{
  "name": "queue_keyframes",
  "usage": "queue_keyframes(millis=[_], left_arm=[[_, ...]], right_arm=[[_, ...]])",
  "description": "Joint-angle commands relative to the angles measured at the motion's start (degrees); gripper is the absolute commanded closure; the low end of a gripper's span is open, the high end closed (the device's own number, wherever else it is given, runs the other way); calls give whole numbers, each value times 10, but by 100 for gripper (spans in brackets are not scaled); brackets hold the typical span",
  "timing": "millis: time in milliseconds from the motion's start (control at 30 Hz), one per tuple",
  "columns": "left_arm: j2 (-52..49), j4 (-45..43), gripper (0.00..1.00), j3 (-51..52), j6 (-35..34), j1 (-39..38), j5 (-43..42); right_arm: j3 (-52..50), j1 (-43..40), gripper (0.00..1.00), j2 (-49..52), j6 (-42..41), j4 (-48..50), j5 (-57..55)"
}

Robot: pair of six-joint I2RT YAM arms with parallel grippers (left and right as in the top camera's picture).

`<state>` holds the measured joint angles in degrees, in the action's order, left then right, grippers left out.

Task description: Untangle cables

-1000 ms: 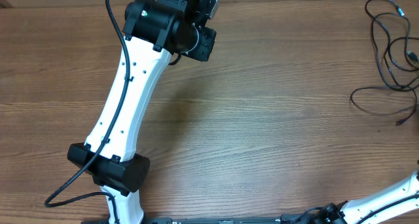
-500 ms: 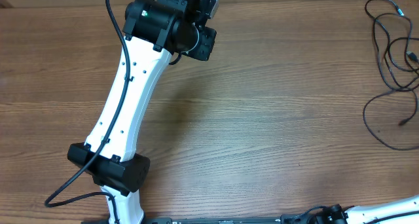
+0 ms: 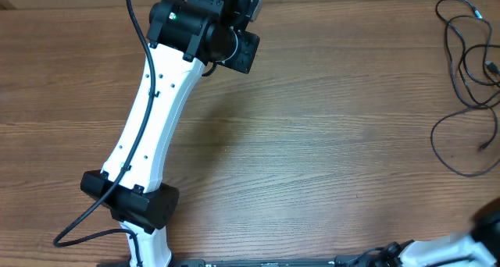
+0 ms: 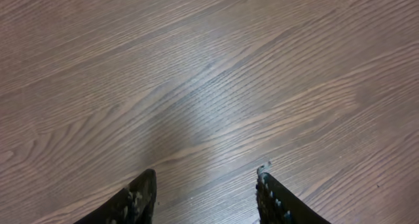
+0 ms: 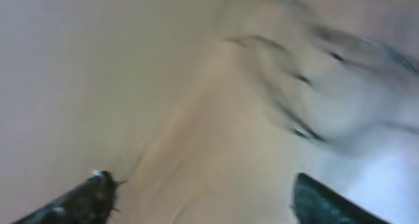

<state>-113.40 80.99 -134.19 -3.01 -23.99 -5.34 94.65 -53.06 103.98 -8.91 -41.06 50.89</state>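
The cables [image 3: 462,72] are thin black cords lying in loose loops at the table's far right edge, with one wide loop [image 3: 449,159] curving below them. In the left wrist view my left gripper [image 4: 206,175] is open, its dark fingertips [image 4: 145,185] apart over bare wood and nothing between them. In the overhead view the left arm [image 3: 156,119] reaches to the top middle, far from the cables. My right gripper [image 5: 201,179] is open and empty in a heavily blurred view. The right arm [image 3: 486,229] shows as a blur at the bottom right corner.
The wooden table [image 3: 312,142] runs wide between the left arm and the cables. The left arm's own thick black cable [image 3: 86,220] loops near its base at the bottom left. Blurred dark streaks [image 5: 294,112] cross the right wrist view; I cannot tell what they are.
The right gripper went from shut to open and the right arm drew back toward the bottom right corner. The cables' lower loop shifted right and down. The left jaws widened.
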Motion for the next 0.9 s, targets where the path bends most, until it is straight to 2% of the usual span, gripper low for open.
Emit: queue_keyframes(millis=[0, 33, 167, 200, 233, 300, 333, 367, 400, 533, 600, 767, 833, 867], left_arm=[[8, -4, 51, -9, 7, 0, -5], [8, -5, 51, -9, 9, 0, -4], [6, -4, 52, -9, 9, 0, -7], [6, -4, 53, -8, 9, 0, -7], [6, -5, 53, -5, 9, 0, -7], [6, -7, 53, -2, 9, 0, -7], [6, -8, 53, 0, 9, 0, -7], [6, -9, 53, 2, 9, 0, -7], [6, -9, 53, 2, 8, 0, -7], [6, -4, 53, 2, 2, -1, -14], [6, 3, 53, 2, 2, -1, -22], [6, 2, 52, 2, 5, 0, -17], [6, 0, 51, 2, 17, 0, -17], [6, 0, 51, 2, 21, 0, -17]], right_arm=[[29, 96, 5, -131, 146, 35, 31], [29, 126, 1, -155, 195, 47, 27], [29, 201, 0, -215, 375, 40, -7], [29, 225, 10, -233, 478, 12, -9], [29, 234, 21, -237, 538, -6, -9], [28, 238, 34, -236, 603, -38, -9], [25, 235, 36, -231, 603, -54, -9], [20, 229, 11, -227, 605, -65, 0], [10, 219, 0, -224, 604, -61, 12], [-11, 185, 0, -226, 597, -5, 93], [-11, 172, 0, -236, 557, 10, 107], [-10, 184, 0, -261, 394, 103, 203], [-10, 192, 0, -282, 312, 136, 182], [-10, 196, 0, -296, 301, 141, 160]])
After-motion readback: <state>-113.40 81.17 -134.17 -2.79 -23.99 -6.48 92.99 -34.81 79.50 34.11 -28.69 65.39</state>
